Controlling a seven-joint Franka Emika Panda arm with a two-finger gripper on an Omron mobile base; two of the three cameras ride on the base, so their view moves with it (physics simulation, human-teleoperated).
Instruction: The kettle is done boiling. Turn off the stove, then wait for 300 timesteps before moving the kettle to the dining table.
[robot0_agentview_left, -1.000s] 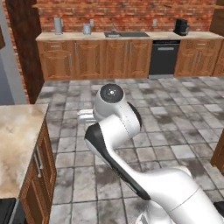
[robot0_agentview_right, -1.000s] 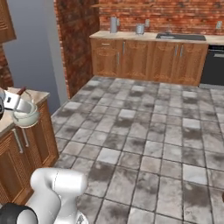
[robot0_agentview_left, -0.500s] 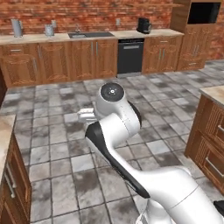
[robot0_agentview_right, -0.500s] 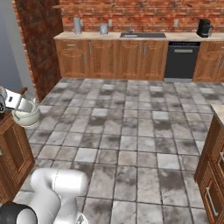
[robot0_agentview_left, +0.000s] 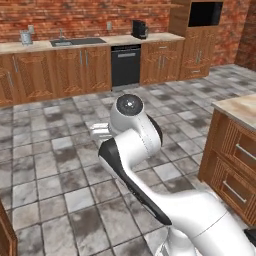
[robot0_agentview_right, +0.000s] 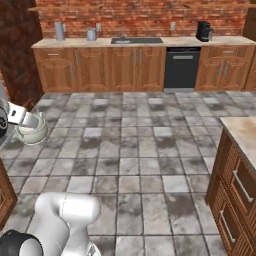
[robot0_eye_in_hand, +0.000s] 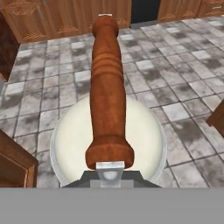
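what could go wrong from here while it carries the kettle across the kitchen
1. The kettle hangs over the tiled floor by its wooden handle alone; it could swing and slip out of the shut gripper.
2. It hangs far out at the arm's side, so it might clip the wooden cabinet close beside it.
3. A counter stands near on the other side, narrowing the way.

Glossy white robot arm (robot0_agentview_left: 150, 165) w/ rounded, bulbous link shells & a black band along the joint seam. Round dark-grey end cap (robot0_agentview_left: 129, 103) w/ pale centre dot on the upper joint. In right base view, fat white cylindrical base link (robot0_agentview_right: 67, 220) beside a black rounded joint housing (robot0_agentview_right: 17, 245).
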